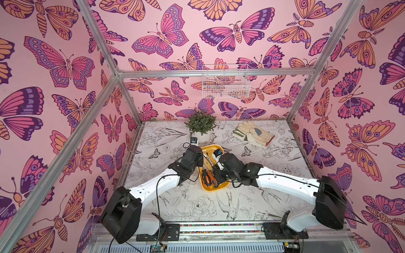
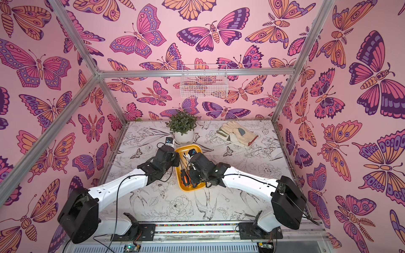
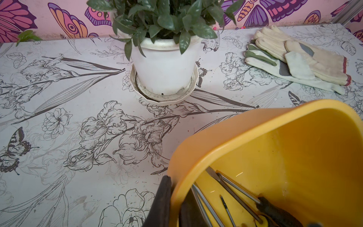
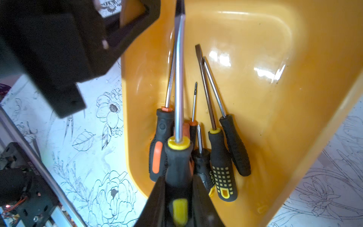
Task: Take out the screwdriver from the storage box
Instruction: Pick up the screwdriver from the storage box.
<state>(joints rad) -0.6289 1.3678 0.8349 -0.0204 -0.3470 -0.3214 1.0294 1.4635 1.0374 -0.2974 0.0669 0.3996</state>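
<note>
The right gripper [image 4: 178, 183] clamps a yellow-collared screwdriver [image 4: 179, 78] by its handle; the left gripper [image 3: 175, 196] pinches the box [image 3: 255, 121] rim; both arms stretch forward, converging there.

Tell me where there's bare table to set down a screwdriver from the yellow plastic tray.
Widest: the floral-print table between the near end of the yellow plastic tray and the front rail. Also free: left of the white potted plant, and between the cream work gloves and the right arm. Crowded: around the tray.
</note>
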